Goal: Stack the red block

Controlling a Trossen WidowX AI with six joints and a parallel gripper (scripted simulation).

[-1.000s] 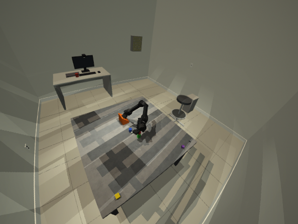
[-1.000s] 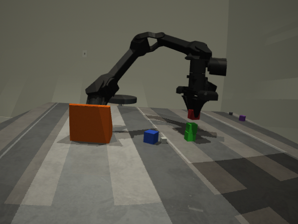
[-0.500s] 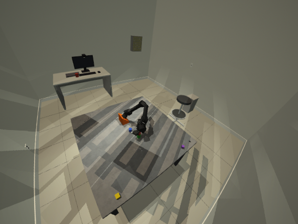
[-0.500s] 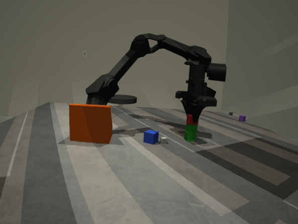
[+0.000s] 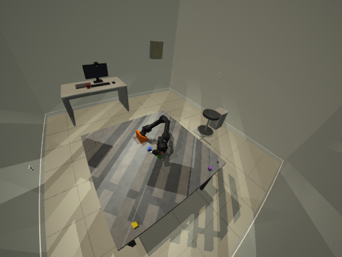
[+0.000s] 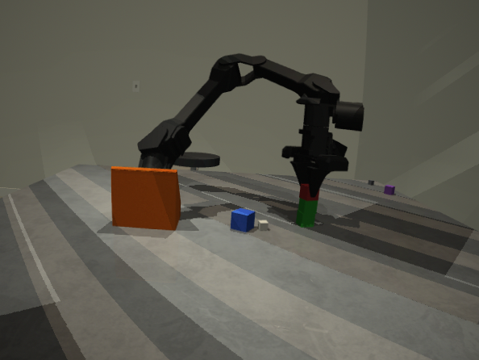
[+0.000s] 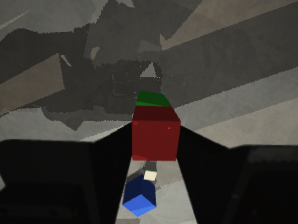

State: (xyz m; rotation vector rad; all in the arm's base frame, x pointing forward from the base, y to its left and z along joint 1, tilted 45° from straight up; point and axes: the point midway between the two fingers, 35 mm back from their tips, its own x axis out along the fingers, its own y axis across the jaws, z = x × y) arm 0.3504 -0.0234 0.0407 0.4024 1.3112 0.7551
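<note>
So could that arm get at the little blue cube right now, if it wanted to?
Probably not right away. The blue cube sits in the open near the green tower, nothing blocking it, but the fingers are closed on the red block, which would have to be released first.

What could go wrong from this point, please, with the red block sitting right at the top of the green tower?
1. The gripper is shut on the red block, which sits on or just above the green tower; any sideways drift before release could topple the tower.
2. In the wrist view the red block looks offset from the green top; released off-centre, it may slide off.
3. The fingers could drag the block along when lifting away.
</note>
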